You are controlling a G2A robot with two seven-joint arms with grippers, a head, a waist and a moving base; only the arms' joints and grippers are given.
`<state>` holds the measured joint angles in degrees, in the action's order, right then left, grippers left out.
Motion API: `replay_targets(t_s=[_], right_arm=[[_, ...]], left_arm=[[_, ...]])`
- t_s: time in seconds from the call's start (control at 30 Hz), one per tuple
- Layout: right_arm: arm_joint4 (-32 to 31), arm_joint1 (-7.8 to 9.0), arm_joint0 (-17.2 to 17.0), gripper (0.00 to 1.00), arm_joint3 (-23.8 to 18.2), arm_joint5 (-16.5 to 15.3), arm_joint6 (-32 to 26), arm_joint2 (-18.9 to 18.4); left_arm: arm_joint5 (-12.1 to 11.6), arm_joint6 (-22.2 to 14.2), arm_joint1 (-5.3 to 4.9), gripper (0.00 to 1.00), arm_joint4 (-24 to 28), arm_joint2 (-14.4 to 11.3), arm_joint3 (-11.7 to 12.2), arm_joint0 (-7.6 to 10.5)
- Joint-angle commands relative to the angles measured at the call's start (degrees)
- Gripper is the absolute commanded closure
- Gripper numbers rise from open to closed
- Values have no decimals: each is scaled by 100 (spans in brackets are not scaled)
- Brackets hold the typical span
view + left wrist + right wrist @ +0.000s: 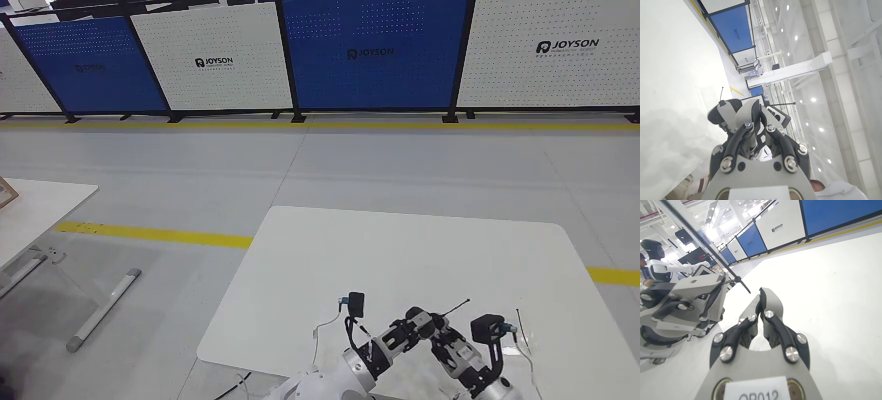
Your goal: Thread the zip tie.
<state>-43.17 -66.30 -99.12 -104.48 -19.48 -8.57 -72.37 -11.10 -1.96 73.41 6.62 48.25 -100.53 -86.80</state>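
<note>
**Grippers tip to tip at the near edge, zip tie held up between them**

At the near edge of the white table (400,250), roughly midway along it, the two grippers sit close together with their tips almost meeting. The left gripper (723,280) has its fingers pressed together, pinching a short strand of the black zip tie (738,278) right at their ends. That strand leads to the tie's small head, which hangs in the air just off those fingertips. The head is the tie's free end, with no strap running on beyond it.

The right gripper (761,291) is pressed together as well, with nothing visible between its pads. The tie's head end hangs just beside its fingertips — touching or not, I cannot judge. The whole tie is up off the tabletop, above the near part of the table.

Past the table's far edge lies grey floor crossed by a yellow line (150,235). The corner of a second table (40,205) stands off to the robot's left. At the back of the room is a row of blue and white panels (370,60).
</note>
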Motion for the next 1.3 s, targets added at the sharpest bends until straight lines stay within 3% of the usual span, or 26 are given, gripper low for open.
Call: replay_targets(t_s=[0.0, 0.17, 0.23, 0.4, 1.0, 1.2, 1.27], right_arm=[[-6, 7, 3, 100, -2, 0, 13, 9], [126, 23, -16, 100, -6, 0, 81, -33], [206, 32, -36, 78, -22, 0, 116, -71], [308, 72, -107, 68, -87, 0, 165, -145], [331, 165, -140, 71, -134, 0, 308, -118], [327, 182, -112, 83, -124, 0, 322, -111], [328, 186, -101, 83, -119, 0, 318, -100]], left_arm=[[-13, -1, -1, 100, -3, 6, -10, -8], [41, 47, 1, 100, -46, 16, 6, -5], [113, 48, 3, 100, -43, 16, 43, 7], [178, 56, 10, 100, -56, 9, 106, 32], [203, 71, 16, 100, -126, 9, 94, 13], [216, 63, 17, 100, -182, -9, 86, 4], [224, 66, 18, 100, -196, -16, 91, 3]])
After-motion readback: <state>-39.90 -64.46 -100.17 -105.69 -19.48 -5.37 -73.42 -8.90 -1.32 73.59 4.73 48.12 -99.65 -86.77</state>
